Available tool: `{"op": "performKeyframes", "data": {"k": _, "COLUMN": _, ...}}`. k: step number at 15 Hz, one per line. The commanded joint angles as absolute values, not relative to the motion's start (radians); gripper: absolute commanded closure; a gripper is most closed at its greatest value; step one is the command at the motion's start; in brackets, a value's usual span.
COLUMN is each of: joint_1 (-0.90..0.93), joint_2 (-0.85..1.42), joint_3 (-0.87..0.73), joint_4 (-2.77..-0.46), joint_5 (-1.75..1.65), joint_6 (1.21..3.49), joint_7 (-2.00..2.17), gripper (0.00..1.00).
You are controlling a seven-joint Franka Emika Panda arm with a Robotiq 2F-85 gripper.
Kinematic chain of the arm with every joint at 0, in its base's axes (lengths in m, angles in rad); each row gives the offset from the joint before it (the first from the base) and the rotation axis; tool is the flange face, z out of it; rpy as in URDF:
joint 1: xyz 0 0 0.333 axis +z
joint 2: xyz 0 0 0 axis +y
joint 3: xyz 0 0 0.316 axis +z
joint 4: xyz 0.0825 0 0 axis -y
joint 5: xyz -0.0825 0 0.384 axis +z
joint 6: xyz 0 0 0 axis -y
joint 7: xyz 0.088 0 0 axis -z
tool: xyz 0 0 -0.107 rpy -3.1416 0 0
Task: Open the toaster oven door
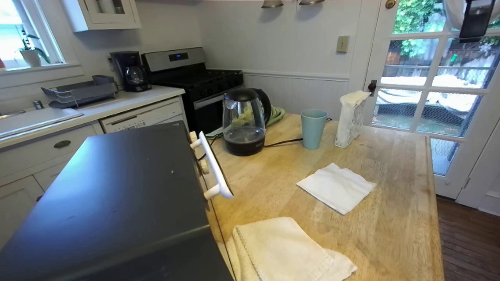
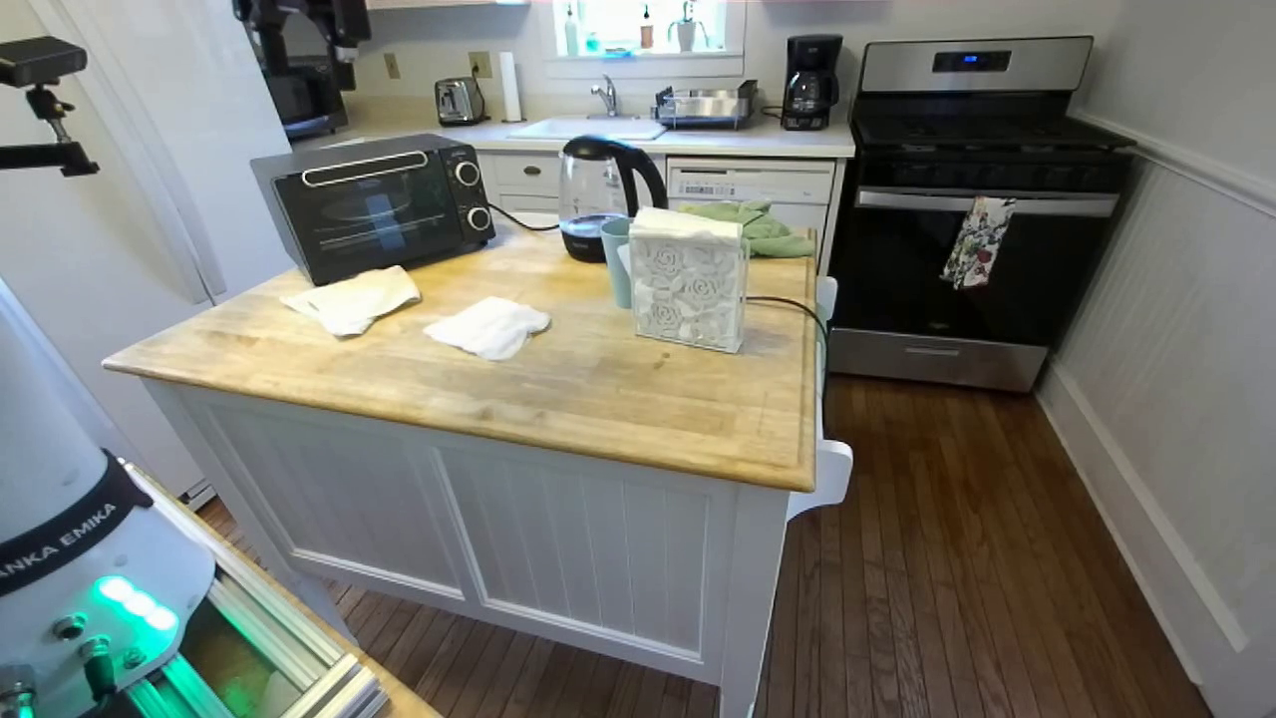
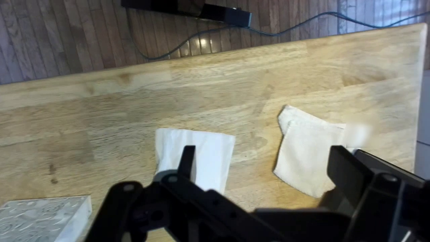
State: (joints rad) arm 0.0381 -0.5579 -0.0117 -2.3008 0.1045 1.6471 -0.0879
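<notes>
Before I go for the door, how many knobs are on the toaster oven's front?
2: the upper knob and, below it, the lower knob, both on the front of the toaster oven, beside its glass door. None seem hidden there.

We see a smooth, matt metal top on the toaster oven (image 1: 113, 183) and clear, glossy glass in the toaster oven door (image 2: 364, 211). The table (image 2: 558, 399) looks like grained wood with a soft sheen. We find shiny glass and black plastic on the kettle (image 1: 244, 123), matt cloth in the towel (image 1: 289, 249), paper in the napkin (image 1: 336, 188), and a rough, embossed face on the napkin holder (image 2: 688, 289).
</notes>
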Motion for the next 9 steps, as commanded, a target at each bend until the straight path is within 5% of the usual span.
{"op": "performKeyframes", "data": {"k": 1, "joint_1": 0.063, "joint_2": -0.478, "joint_3": 0.053, "joint_4": -2.238, "joint_5": 0.247, "joint_6": 1.630, "joint_7": 0.097, "gripper": 0.00}}
{"op": "performKeyframes", "data": {"k": 9, "joint_1": 0.101, "joint_2": -0.266, "joint_3": 0.180, "joint_4": -2.200, "joint_5": 0.434, "joint_6": 1.867, "joint_7": 0.320, "gripper": 0.00}}
